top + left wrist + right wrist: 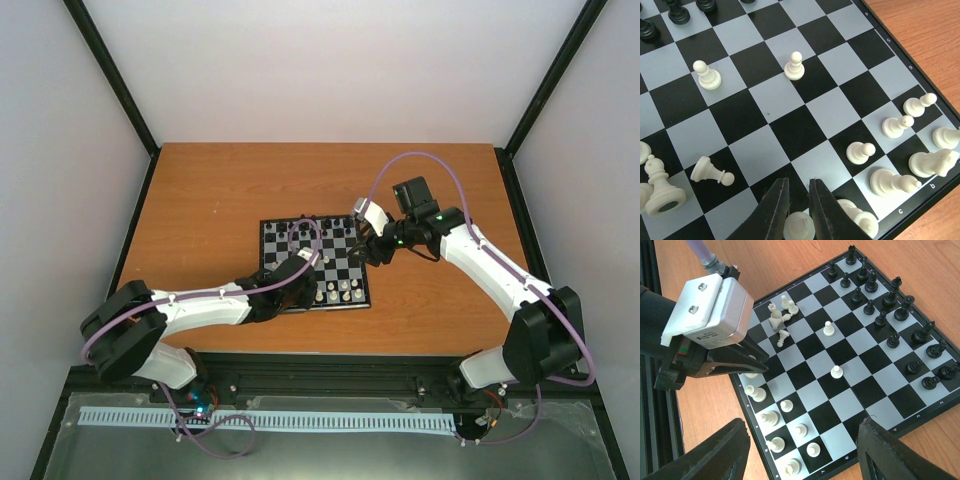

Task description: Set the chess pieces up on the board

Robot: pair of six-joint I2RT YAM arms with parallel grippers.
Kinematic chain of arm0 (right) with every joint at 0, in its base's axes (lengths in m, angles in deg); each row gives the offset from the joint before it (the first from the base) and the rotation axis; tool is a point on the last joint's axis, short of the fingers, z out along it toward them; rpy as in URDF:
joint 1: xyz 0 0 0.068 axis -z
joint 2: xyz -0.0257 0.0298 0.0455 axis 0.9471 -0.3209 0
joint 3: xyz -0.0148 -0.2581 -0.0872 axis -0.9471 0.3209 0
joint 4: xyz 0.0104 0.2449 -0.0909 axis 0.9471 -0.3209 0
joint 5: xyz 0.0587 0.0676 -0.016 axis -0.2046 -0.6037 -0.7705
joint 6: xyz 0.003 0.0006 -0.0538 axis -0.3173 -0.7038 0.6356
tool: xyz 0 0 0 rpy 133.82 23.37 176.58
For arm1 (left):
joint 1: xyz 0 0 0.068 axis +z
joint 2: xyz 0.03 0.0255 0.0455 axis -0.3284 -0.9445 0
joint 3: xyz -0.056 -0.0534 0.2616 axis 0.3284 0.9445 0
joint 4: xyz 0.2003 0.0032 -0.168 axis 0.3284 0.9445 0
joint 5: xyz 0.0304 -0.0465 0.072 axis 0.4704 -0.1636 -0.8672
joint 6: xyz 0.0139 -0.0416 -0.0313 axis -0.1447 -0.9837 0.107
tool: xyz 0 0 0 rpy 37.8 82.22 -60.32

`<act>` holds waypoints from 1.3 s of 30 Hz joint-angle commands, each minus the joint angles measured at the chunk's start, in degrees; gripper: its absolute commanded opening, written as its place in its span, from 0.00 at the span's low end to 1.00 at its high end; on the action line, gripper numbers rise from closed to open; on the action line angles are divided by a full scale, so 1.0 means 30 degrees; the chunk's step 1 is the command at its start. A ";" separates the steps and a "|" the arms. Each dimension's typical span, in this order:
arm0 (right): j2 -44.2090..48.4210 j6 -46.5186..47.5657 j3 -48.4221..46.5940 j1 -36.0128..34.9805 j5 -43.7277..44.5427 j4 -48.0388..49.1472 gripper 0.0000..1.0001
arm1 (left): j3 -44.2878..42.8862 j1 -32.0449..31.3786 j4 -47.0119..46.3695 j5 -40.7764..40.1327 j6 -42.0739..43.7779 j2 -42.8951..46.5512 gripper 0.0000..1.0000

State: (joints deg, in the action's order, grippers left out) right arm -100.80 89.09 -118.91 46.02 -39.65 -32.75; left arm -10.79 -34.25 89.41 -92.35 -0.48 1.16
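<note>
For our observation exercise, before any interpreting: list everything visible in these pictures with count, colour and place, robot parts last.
table: one, orange-brown wood, under everything
board: one, black and silver-white squares, table centre
black chess pieces: sixteen, upright in two rows, board's far side
white chess pieces: at least fourteen, cream; two mid-board, rest near side, several tipped
walls: three, pale, around the table
left arm, right arm: white and black, from the near edge
left gripper: black fingers, shut on one white piece near the board's edge
right gripper: black fingers, open above the board
</note>
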 commanded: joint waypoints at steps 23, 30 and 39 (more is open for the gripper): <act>-0.0501 0.0470 0.0008 0.0190 -0.0195 0.0062 0.60 | 0.0265 -0.0236 -0.0307 0.0378 -0.0201 -0.0291 0.25; -0.0516 0.0528 -0.0036 0.0186 -0.0223 0.0007 0.60 | 0.0424 -0.0237 0.0123 0.0538 -0.0289 0.0155 0.22; -0.0582 0.0578 -0.0065 0.0194 -0.0352 -0.0081 0.60 | 0.0688 -0.0237 0.0736 0.1101 -0.0659 0.0882 0.16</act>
State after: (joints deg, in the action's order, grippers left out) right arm -101.98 89.86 -118.91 46.13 -39.76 -32.97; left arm -9.02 -34.25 90.57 -90.32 -1.28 2.16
